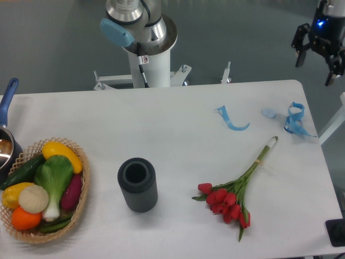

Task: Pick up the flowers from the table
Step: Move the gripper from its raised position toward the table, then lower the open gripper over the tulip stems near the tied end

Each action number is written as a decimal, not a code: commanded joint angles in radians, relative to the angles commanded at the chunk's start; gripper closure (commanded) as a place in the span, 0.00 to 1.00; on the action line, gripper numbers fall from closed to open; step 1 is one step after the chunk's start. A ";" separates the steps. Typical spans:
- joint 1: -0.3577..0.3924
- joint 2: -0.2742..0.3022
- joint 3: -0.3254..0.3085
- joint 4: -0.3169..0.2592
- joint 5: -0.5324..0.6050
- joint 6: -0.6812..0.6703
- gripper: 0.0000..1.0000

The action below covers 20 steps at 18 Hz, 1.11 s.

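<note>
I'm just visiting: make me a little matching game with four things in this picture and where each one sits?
Things:
1. flowers
2. basket of vegetables
3. dark ribbed cylinder
4. gripper

Places:
A. upper right, above the table's far corner
B. table's left edge
C. lying on the table, front right
D. standing upright near the table's middle

Pairs: 1-C, 2-B, 3-D, 4-A

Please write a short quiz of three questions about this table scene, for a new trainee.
1. True or false: the claw is holding the flowers.
2. What lies nearest the stem ends? A) basket B) blue ribbon scraps C) dark cylinder
3. The flowers lie on the ____.

Key: 1 false, the claw is up in the corner, apart from them; 2 B; 3 table.
</note>
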 joint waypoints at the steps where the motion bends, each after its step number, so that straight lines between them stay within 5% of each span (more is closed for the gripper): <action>1: -0.002 0.000 -0.002 0.002 0.000 0.000 0.00; 11: -0.008 0.025 -0.077 0.012 0.000 -0.009 0.00; 17: -0.084 0.023 -0.199 0.241 0.003 -0.181 0.00; 20: -0.101 0.014 -0.230 0.252 0.002 -0.267 0.00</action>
